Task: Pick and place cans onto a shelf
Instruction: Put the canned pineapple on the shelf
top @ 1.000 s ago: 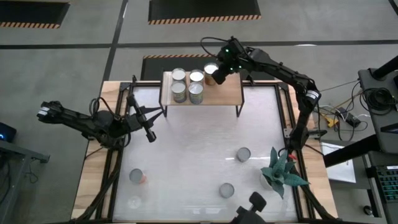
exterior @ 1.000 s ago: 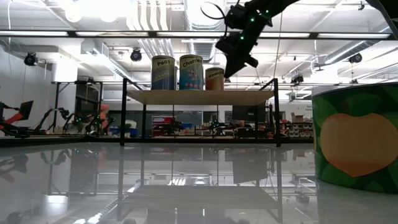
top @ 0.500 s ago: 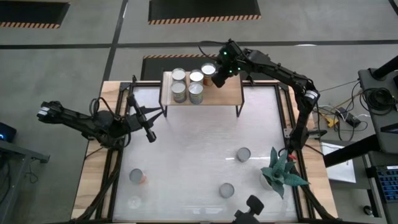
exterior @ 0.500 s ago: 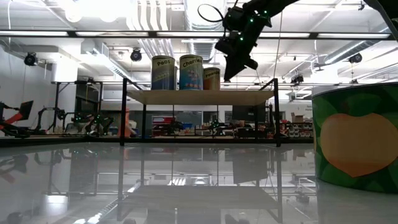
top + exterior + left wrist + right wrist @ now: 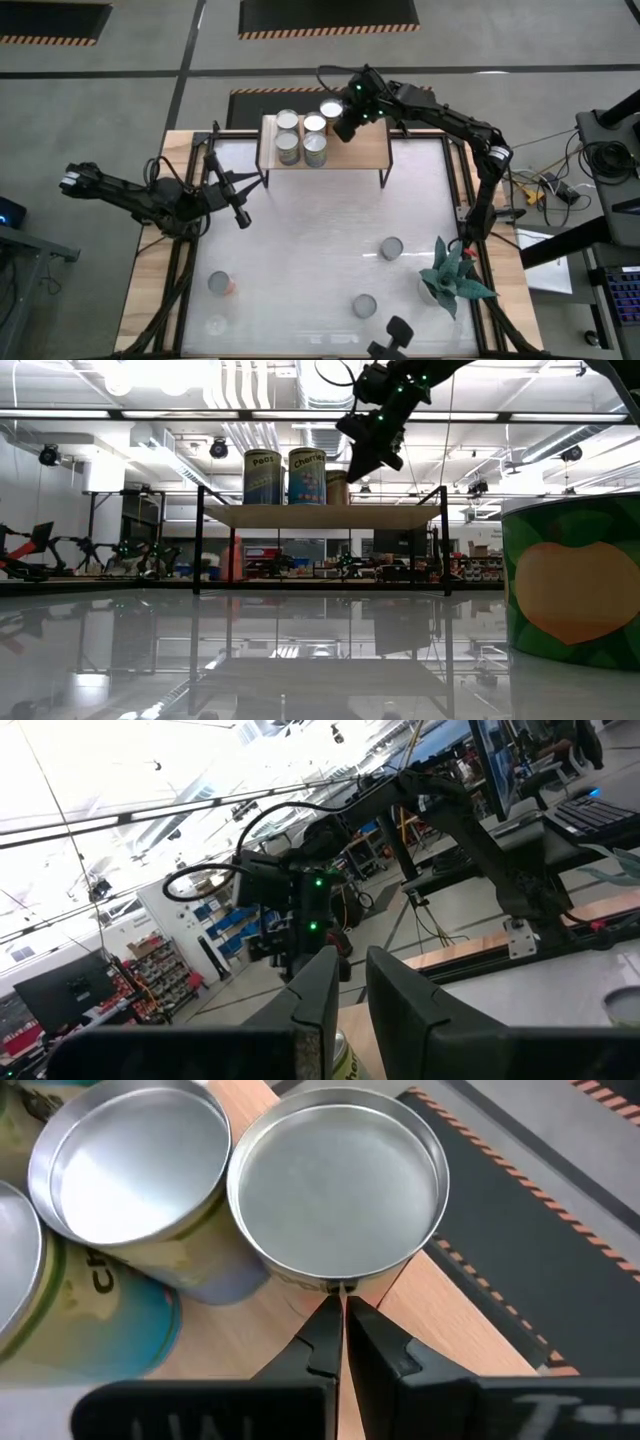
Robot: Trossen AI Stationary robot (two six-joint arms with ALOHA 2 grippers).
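Overhead, upper centre of the frame: the shelf [image 5: 350, 152] stands at the table's far edge with five cans on its left half, two rows. The newest can [image 5: 331, 110] sits at the right end of the back row, upright, its long axis vertical. The right gripper [image 5: 347, 126] is just beside it, on the can's right. In the right wrist view its fingers are pressed shut with nothing between them, tips meeting the rim of that can [image 5: 337, 1192]. The can is being pushed left along the shelf; judging from this, the next move is to keep pushing it toward the other cans.

The left gripper [image 5: 240, 217] hangs at the left middle of the frame, well apart from the shelf; the left wrist view shows a narrow gap between its fingers and nothing held.

Three cans remain on the table: lower left [image 5: 219, 283], lower centre [image 5: 364, 305], and right of centre [image 5: 391, 247]. The right arm is nearer the last two.

In the low view, labels read "Peas" [image 5: 263, 477] and "Cherries" [image 5: 307, 475], partly cut off.
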